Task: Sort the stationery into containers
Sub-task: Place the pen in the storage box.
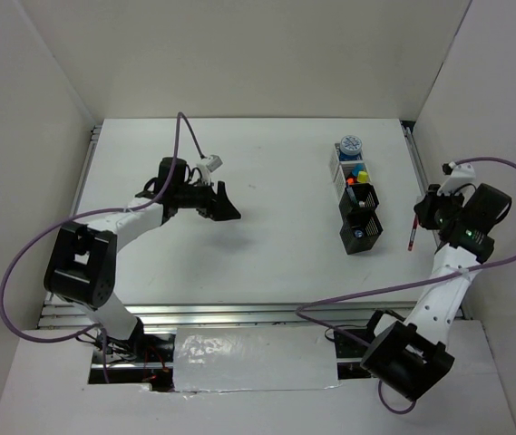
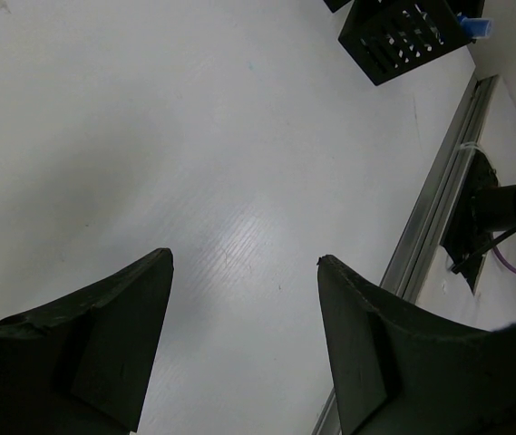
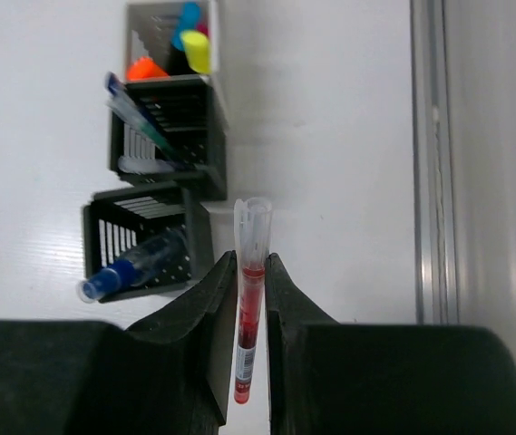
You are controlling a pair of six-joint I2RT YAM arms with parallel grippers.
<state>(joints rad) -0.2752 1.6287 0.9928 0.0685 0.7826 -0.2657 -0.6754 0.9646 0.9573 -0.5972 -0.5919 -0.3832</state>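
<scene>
A red pen with a clear cap (image 3: 254, 222) stands between the fingers of my right gripper (image 3: 251, 256), which is shut on it. From above, this gripper (image 1: 418, 220) hangs just right of the container row, with the pen (image 1: 412, 237) pointing down. The containers stand in a row: a white bin (image 3: 214, 54) with colour-capped highlighters (image 3: 194, 50), a black bin (image 3: 214, 136) with pens, and a black bin (image 3: 199, 240) with a clear, blue-capped bottle (image 3: 135, 267). A blue-white tape roll (image 1: 350, 143) sits at the row's far end. My left gripper (image 1: 228, 201) is open and empty above bare table, far left of the row.
A metal rail (image 1: 418, 172) runs along the table's right edge, close to my right arm. White walls stand at the left, back and right. In the left wrist view, a black mesh bin (image 2: 403, 36) shows far ahead of the open left gripper (image 2: 244, 256).
</scene>
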